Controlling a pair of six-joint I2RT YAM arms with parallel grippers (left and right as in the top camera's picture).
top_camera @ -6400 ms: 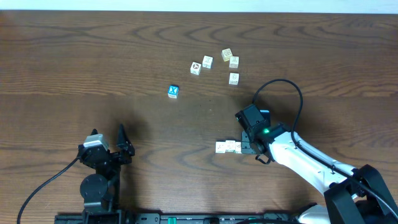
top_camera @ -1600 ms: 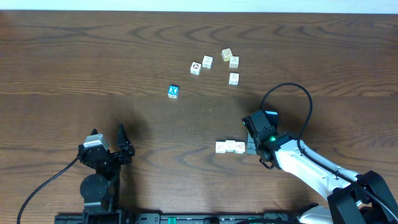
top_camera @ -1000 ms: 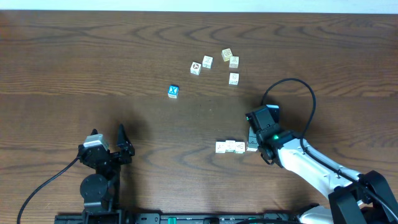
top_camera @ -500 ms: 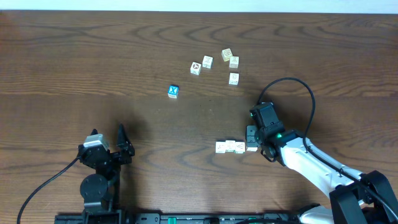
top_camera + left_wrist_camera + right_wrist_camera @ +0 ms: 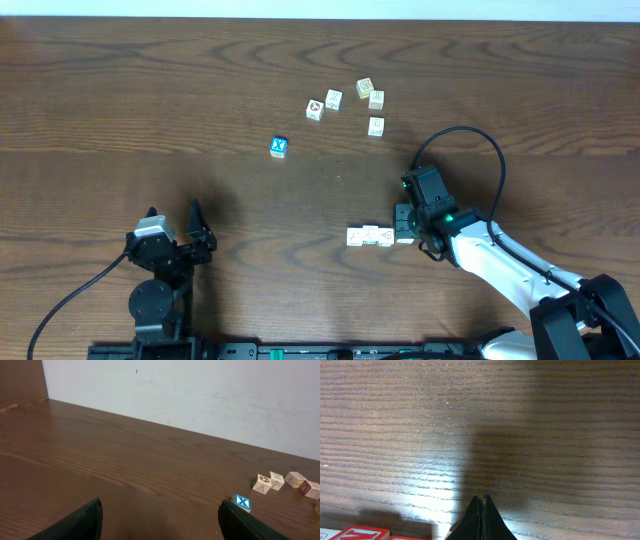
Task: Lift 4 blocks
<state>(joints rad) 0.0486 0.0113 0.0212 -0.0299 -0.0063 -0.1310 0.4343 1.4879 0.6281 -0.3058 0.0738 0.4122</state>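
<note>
Shut tight and empty: right gripper (image 5: 402, 214), with a row of four blocks (image 5: 380, 236) just beside its fingertips. Spread wide and empty: left gripper (image 5: 160, 525), well apart from that row, blue cube (image 5: 242, 502) ahead to its right.

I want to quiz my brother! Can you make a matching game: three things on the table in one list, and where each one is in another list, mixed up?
Things:
1. small blue-faced wooden cube
2. row of cream wooden cubes
3. cream wooden cube with a red mark

Places:
A. left end of the far cluster of cream cubes
B. close by the white right arm
C. alone, apart from all the other cubes

Pairs: 1-C, 2-B, 3-A
</note>
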